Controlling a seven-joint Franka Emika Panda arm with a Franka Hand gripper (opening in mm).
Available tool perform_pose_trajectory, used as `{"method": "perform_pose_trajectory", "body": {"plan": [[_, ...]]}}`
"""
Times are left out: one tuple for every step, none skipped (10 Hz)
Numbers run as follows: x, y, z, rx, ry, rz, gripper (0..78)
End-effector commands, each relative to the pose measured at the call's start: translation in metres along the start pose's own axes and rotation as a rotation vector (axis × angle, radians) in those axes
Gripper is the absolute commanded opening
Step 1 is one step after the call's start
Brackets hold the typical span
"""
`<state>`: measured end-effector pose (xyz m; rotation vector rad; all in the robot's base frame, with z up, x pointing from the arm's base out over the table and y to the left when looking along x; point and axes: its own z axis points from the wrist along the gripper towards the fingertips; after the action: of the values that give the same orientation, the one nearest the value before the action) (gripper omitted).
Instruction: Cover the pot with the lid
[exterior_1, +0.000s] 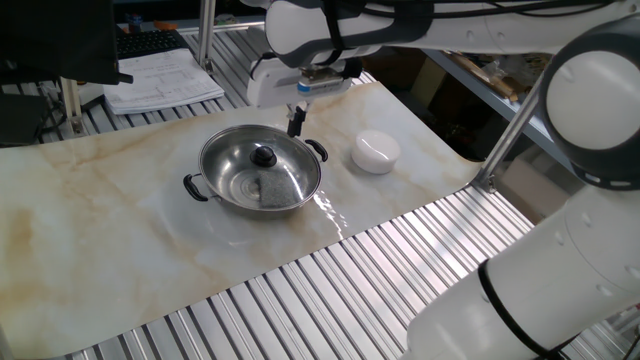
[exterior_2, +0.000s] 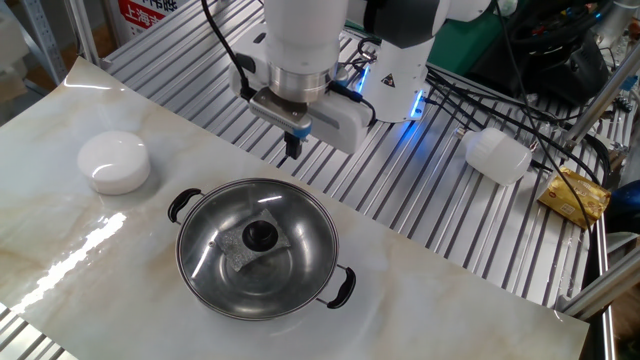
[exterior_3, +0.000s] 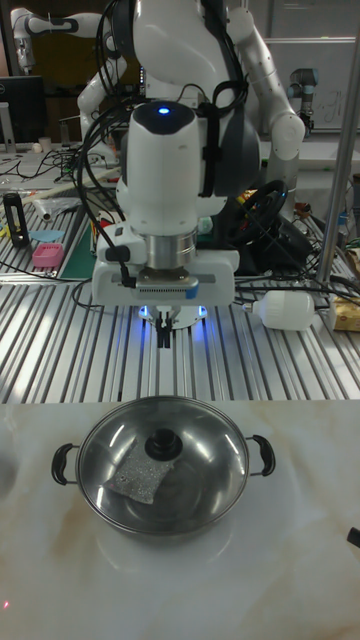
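Mid-table, toward the far edge: lid sits flush on pot, rims matched, knob centred, so I judge the cover done. My gripper hangs beyond the pot's rim, fingers pinched together, empty, clear of the knob.

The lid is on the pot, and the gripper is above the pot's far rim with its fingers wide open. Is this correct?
Not quite. The lid is on the pot, and the gripper is above the far rim, but its fingers are shut together, not wide open. The other fixed view shows this.
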<state>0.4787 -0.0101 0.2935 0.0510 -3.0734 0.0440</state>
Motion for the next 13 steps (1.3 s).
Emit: {"method": "perform_pose_trajectory", "body": {"plan": [[-0.0002,-0.0007,-0.0012,0.003,-0.004,0.000,1.1],[-0.0001,-0.0009,-0.0014,0.003,-0.006,0.000,1.1],[-0.0001,-0.0009,-0.0014,0.004,-0.006,-0.004,1.1],[-0.0001,-0.0009,-0.0014,0.006,-0.006,-0.011,1.1],[-0.0001,-0.0009,-0.0014,0.005,-0.006,-0.011,1.1],[-0.0001,-0.0009,-0.0014,0.005,-0.007,-0.011,1.1],[0.0000,-0.0008,-0.0015,0.006,-0.007,-0.011,1.1],[0.0000,-0.0008,-0.0015,0.006,-0.007,-0.011,1.1],[0.0000,-0.0008,-0.0015,0.004,-0.007,-0.015,1.1],[-0.0001,-0.0009,-0.0015,0.004,-0.007,-0.029,1.1],[-0.0002,-0.0008,-0.0015,0.004,-0.008,-0.035,1.1],[-0.0008,-0.0006,-0.0012,0.004,-0.007,-0.034,1.1],[-0.0008,-0.0007,-0.0012,0.003,-0.007,-0.034,1.1]]}}
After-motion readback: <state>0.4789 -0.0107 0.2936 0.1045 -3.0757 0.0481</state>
